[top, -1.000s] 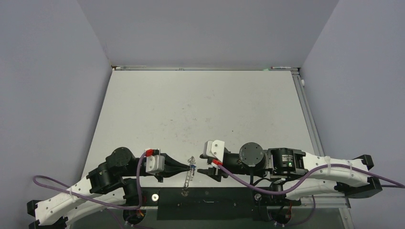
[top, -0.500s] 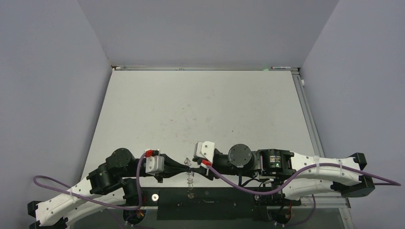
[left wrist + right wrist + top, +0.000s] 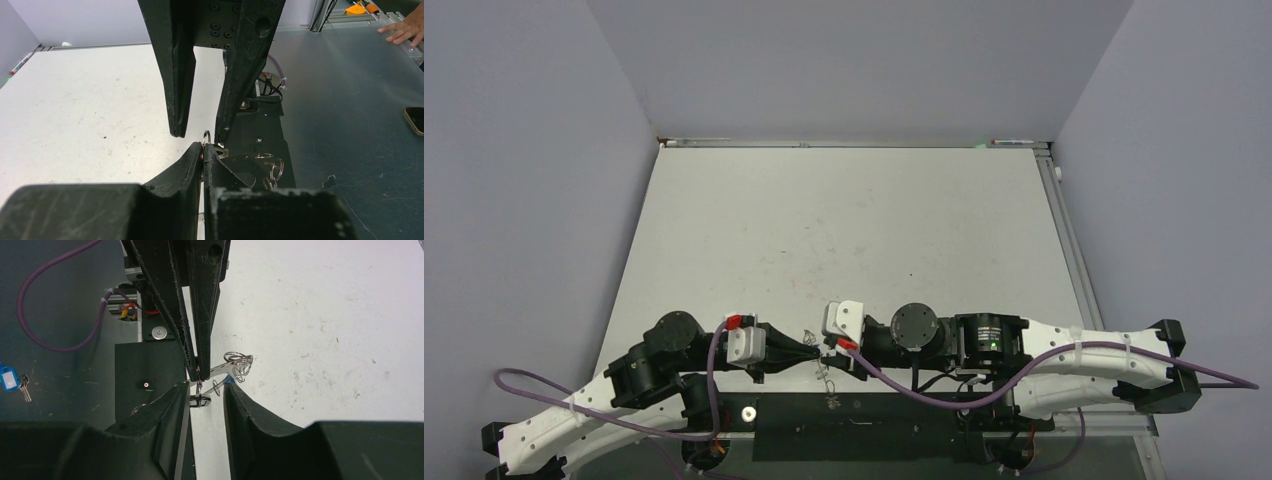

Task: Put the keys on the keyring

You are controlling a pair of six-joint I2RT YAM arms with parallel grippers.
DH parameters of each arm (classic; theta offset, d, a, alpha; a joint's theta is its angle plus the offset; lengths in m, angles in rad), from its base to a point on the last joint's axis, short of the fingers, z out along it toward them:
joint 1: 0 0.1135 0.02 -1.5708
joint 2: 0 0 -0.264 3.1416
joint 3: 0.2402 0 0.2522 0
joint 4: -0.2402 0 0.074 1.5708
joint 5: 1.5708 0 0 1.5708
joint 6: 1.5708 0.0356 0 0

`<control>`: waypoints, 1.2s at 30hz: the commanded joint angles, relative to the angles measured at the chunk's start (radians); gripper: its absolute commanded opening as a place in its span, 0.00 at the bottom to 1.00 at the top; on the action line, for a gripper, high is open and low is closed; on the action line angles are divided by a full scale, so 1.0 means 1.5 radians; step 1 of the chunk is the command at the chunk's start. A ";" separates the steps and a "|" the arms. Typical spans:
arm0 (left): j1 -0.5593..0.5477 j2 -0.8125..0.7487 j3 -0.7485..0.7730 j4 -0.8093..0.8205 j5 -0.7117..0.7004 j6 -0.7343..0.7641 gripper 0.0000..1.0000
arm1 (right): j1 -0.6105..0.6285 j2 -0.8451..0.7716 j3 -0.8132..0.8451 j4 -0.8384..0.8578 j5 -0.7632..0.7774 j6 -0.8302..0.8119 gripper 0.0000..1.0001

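Both grippers meet over the table's near edge. My left gripper (image 3: 811, 350) (image 3: 202, 150) is shut on a small wire loop (image 3: 206, 135) on the rim of the keyring (image 3: 220, 371). The keyring is a thin, open metal ring and hangs below the fingers (image 3: 827, 378). More loops (image 3: 239, 363) bunch at its far side. My right gripper (image 3: 205, 395) (image 3: 828, 352) faces the left one with its jaws partly apart. A dark key (image 3: 200, 401) hangs from the pinched loop and rests against the right gripper's left finger (image 3: 175, 407). A blue key (image 3: 231, 381) shows at the other fingertip.
The black base plate (image 3: 864, 425) runs along the near edge under the grippers. Off the table on a dark surface lie a blue-tagged key (image 3: 8, 379), a phone (image 3: 415, 118) and a person's hand (image 3: 402, 32). A purple cable (image 3: 60, 295) loops beside the left arm.
The right arm has moved left until its jaws surround the left gripper's tips, and its jaws have narrowed. The keyring has swung. The left gripper stays shut.
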 commanded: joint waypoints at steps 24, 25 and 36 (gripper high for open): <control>0.007 -0.030 0.003 0.072 0.000 -0.018 0.00 | -0.014 -0.017 -0.015 0.022 -0.011 0.001 0.05; 0.007 -0.034 0.001 0.075 0.000 -0.019 0.00 | -0.014 -0.021 -0.018 0.024 -0.010 0.002 0.05; 0.010 -0.061 -0.008 0.095 -0.003 -0.033 0.00 | -0.014 -0.037 -0.051 0.051 -0.008 0.019 0.05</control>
